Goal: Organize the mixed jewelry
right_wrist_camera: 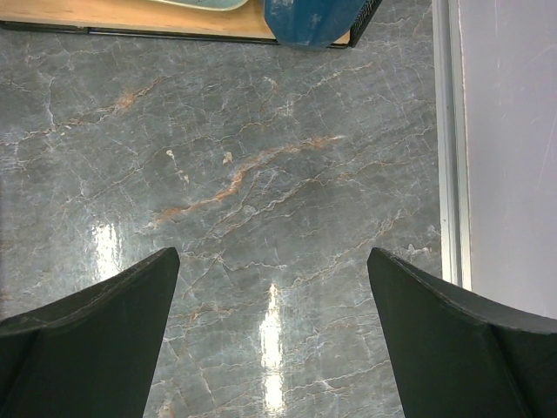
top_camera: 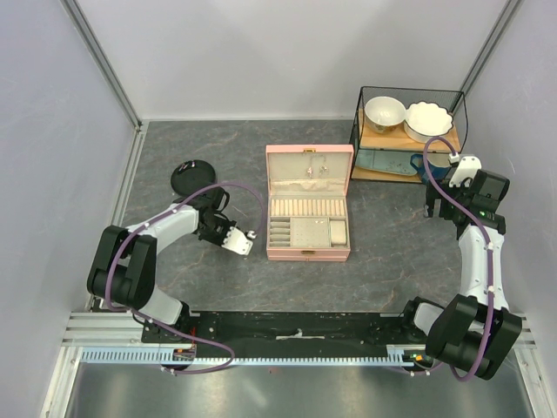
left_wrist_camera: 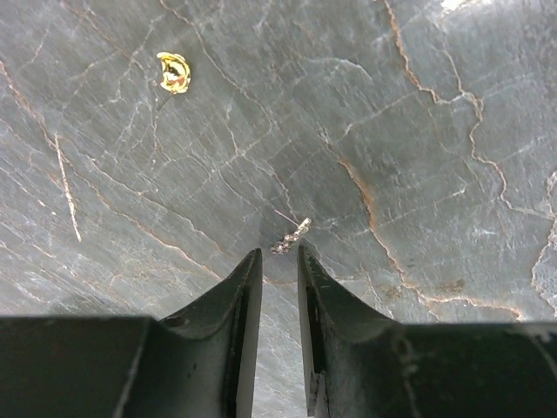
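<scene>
In the left wrist view a tiny pale metallic jewelry piece (left_wrist_camera: 290,237) lies on the grey stone table, right at my left gripper's (left_wrist_camera: 279,248) tips. The jaws stand a narrow gap apart with nothing between them. A small gold piece (left_wrist_camera: 174,72) lies farther off at the upper left. In the top view the left gripper (top_camera: 250,235) is low over the table, just left of the open pink jewelry box (top_camera: 309,155). Tiny pieces (top_camera: 316,171) show in the box lid. My right gripper (right_wrist_camera: 274,261) is wide open and empty above bare table, also seen from the top (top_camera: 432,207).
A black round dish (top_camera: 191,178) lies behind the left gripper. A wire rack (top_camera: 409,131) with two bowls stands at the back right; its wooden base (right_wrist_camera: 87,13) and a blue object (right_wrist_camera: 309,22) show ahead of the right gripper. The right wall rail (right_wrist_camera: 451,139) is close.
</scene>
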